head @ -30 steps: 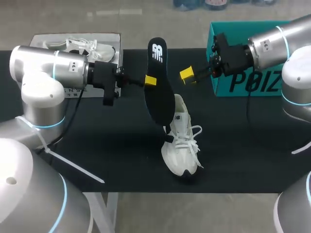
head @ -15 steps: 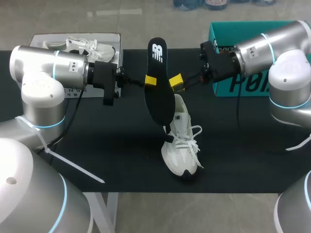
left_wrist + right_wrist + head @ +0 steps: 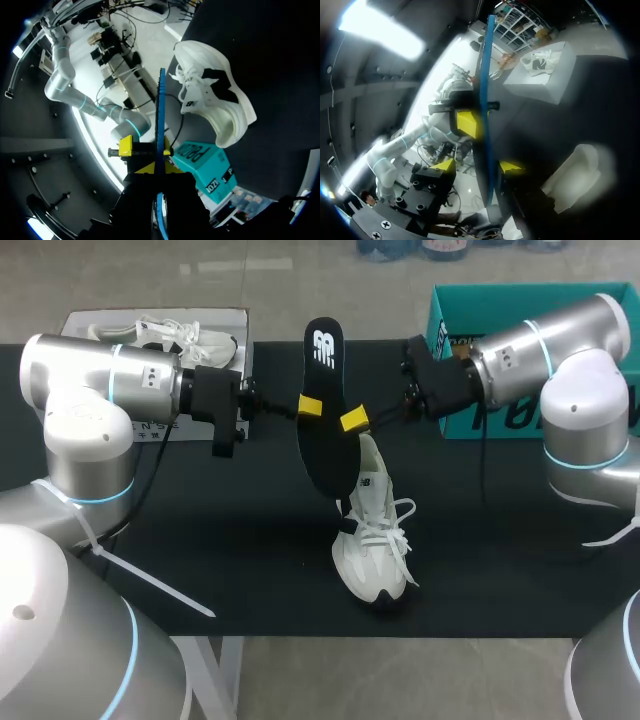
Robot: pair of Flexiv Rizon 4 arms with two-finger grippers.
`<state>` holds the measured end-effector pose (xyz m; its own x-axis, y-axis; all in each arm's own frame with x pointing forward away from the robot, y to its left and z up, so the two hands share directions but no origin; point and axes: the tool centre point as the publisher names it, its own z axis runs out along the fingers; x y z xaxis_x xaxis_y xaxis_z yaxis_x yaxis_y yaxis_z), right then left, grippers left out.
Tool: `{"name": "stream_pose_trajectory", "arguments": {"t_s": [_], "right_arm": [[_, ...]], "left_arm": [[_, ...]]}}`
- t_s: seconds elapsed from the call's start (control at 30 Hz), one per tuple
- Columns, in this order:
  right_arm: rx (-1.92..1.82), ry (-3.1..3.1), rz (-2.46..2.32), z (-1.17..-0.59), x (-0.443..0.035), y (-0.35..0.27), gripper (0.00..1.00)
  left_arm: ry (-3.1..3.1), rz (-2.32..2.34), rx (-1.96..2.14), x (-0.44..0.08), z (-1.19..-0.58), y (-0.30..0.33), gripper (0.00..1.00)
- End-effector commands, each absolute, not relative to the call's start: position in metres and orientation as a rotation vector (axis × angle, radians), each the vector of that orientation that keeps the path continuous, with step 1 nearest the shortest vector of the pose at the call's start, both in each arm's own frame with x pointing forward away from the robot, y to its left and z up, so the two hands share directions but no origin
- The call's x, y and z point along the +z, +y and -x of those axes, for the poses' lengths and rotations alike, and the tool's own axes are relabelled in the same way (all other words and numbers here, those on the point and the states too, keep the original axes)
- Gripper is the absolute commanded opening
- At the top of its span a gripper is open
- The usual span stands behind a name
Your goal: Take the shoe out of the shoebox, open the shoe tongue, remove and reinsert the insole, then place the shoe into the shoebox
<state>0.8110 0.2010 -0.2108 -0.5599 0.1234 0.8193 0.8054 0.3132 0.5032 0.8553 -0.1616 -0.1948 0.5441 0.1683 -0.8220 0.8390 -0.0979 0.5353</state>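
The black insole [image 3: 328, 430] hangs upright above the table, its lower tip near the heel of the white shoe [image 3: 372, 532]. My left gripper [image 3: 310, 407] is shut on the insole's left edge. In the left wrist view the insole [image 3: 161, 115] shows edge-on, rising from the left gripper [image 3: 159, 168]. My right gripper [image 3: 352, 421] is at the insole's right edge. In the right wrist view its two yellow tips straddle the insole [image 3: 485, 95] with a gap on each side, so the right gripper [image 3: 479, 166] is open. The shoe [image 3: 215, 97] stands on the black table, toe toward the front edge.
The teal shoebox [image 3: 455, 300] stands at the back right, behind my right arm. A white box [image 3: 215, 316] holding another white shoe [image 3: 170, 335] sits at the back left. The black table [image 3: 500, 540] runs across the view.
My right arm has swung left from beside the teal box to the insole, and its fingers have narrowed around the edge. The left arm, insole and shoe have not moved.
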Motion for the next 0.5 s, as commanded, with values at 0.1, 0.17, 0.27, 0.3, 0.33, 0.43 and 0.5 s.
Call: {"name": "stream_pose_trajectory", "arguments": {"t_s": [0.1, 0.17, 0.27, 0.3, 0.33, 0.43, 0.5], "right_arm": [[-1.286, -1.895, 0.823, -0.8128, -0.2132, 0.2090, 0.48], [-1.289, -1.894, 0.823, -0.8144, -0.2127, 0.2102, 0.47], [-1.293, -1.893, 0.821, -0.8164, -0.2125, 0.2125, 0.45], [-1.293, -1.894, 0.820, -0.8170, -0.2126, 0.2133, 0.44], [-1.294, -1.894, 0.820, -0.8176, -0.2126, 0.2140, 0.43], [-1.300, -1.890, 0.820, -0.8194, -0.2124, 0.2155, 0.40], [-1.304, -1.889, 0.819, -0.8199, -0.2120, 0.2162, 0.33]], "left_arm": [[0.875, -1.596, -0.703, -0.1957, -0.8552, -0.1626, 0.00], [0.875, -1.596, -0.703, -0.1957, -0.8552, -0.1626, 0.00], [0.875, -1.596, -0.703, -0.1957, -0.8552, -0.1626, 0.00], [0.875, -1.596, -0.703, -0.1957, -0.8552, -0.1626, 0.00], [0.875, -1.596, -0.703, -0.1957, -0.8552, -0.1626, 0.00], [0.875, -1.596, -0.703, -0.1957, -0.8552, -0.1626, 0.00], [0.875, -1.596, -0.703, -0.1957, -0.8552, -0.1626, 0.00]]}}
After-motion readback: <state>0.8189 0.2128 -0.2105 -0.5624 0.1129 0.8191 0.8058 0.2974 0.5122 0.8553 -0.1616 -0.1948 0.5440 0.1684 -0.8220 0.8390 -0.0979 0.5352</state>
